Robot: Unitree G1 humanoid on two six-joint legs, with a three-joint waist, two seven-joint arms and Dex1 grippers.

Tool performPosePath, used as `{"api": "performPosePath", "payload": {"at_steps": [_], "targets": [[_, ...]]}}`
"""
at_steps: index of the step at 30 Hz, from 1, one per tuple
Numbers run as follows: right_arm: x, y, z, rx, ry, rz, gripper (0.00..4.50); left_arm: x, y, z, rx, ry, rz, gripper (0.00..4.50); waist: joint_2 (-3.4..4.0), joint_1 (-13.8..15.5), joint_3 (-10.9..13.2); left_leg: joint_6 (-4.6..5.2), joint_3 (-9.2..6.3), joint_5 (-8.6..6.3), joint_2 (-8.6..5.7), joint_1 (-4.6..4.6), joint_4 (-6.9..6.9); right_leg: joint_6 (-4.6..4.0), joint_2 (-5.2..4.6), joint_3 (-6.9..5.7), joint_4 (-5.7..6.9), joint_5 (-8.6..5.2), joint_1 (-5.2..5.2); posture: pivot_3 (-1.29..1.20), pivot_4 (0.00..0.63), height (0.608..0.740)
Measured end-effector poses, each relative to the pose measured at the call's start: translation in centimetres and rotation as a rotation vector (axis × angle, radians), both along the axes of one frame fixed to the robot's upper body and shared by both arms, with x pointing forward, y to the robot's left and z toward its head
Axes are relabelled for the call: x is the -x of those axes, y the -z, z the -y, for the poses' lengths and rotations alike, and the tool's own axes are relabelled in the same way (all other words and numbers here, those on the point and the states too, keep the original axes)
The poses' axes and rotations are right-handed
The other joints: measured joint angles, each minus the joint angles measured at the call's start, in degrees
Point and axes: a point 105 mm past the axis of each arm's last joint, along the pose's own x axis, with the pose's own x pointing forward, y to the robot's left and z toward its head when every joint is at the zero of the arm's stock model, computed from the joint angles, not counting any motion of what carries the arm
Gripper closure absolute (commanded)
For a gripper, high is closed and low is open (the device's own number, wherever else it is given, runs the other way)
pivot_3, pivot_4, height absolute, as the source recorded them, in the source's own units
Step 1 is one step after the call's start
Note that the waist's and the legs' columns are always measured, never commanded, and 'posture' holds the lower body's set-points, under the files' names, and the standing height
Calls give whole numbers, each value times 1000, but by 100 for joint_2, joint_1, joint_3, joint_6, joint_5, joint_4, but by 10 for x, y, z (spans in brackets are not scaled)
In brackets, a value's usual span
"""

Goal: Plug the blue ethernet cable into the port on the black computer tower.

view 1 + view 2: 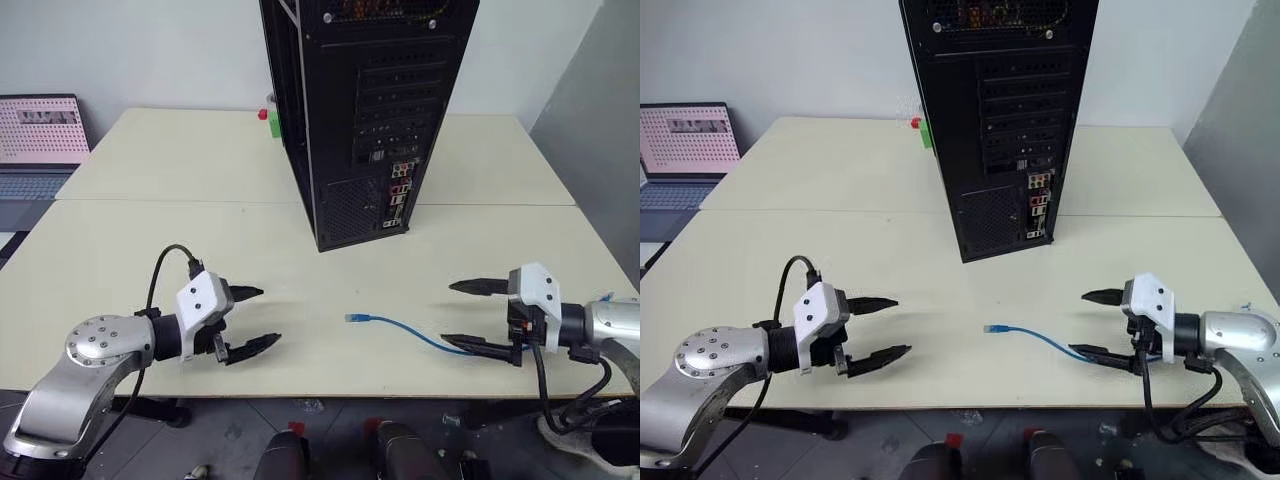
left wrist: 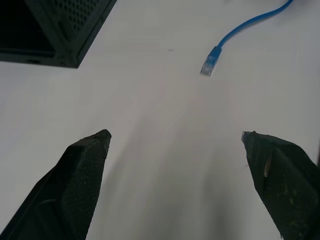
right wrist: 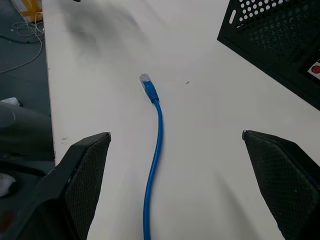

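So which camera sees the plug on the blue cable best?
The right wrist view: the plug lies mid-picture with the blue ethernet cable trailing behind it. The left wrist view shows it near the edge; both eye views show it tiny on the table.

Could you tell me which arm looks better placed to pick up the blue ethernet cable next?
Probably the right. The blue ethernet cable runs from under the open right gripper toward its plug, lying straight between that gripper's fingers in the right wrist view. The left gripper, also open, sits about as near the plug.

Bright, even light — soft shadows, slight blur in wrist views.
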Motion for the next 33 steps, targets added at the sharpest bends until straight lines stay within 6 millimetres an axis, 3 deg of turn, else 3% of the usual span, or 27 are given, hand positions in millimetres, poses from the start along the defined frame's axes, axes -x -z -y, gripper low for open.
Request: {"api": "performPosePath", "payload": {"at_steps": [12, 20, 27, 33], "targets": [[-5, 7, -2, 30, 4, 13, 33, 7, 3, 3, -17, 26, 9, 23, 0, -1, 0, 0, 0, 0, 0, 0, 0, 0, 1, 0, 0, 0, 0, 0, 150, 740], [-17, 23, -32, 16, -16, 13, 33, 20, 16, 19, -75, 129, -33, 23, 0, -5, 0, 0, 0, 0, -1, 1, 0, -1, 3, 0, 2, 0, -2, 0, 150, 740], [-33, 56, -62, -2, -41, -60, 33, 6, 10, 20, -82, 129, 23, 23, -1, -5, 0, 0, 2, 0, -1, 1, 2, -3, 4, 0, 2, 0, -2, 0, 150, 740], [-46, 74, -72, 12, -34, -70, 194, 6, 12, 25, -63, 138, 19, 9, 0, -5, 0, 0, 1, 0, -1, -3, 2, -8, 3, 0, 4, 3, -7, 0, 150, 740]]}}
